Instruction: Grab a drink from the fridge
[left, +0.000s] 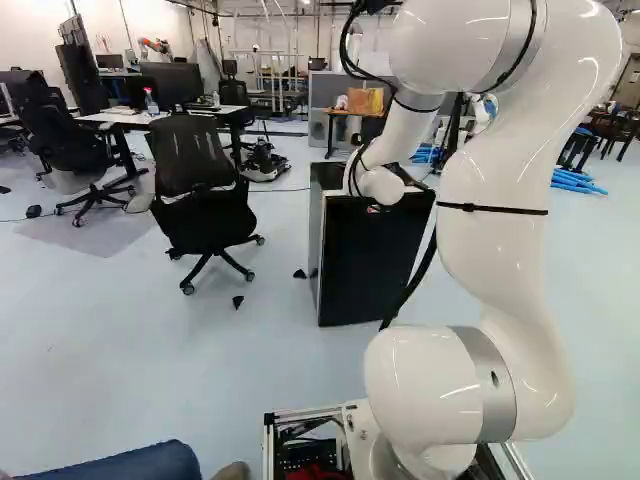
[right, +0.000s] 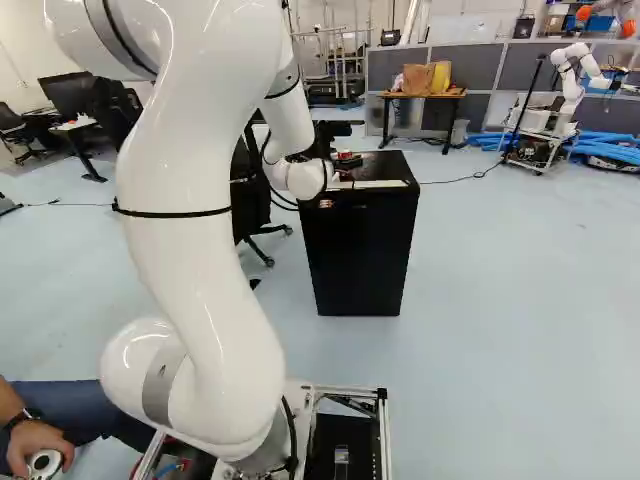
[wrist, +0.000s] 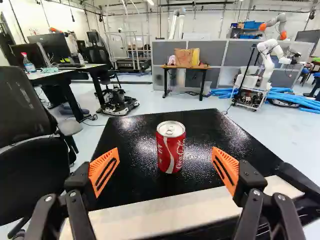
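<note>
Atop the black fridge (right: 360, 255), a red drink can (wrist: 171, 147) stands upright, beyond the pale strip (wrist: 170, 212) along the edge nearest the robot. The gripper (right: 345, 165) points at it, orange-padded fingers spread well apart, neither one touching the can.
</note>
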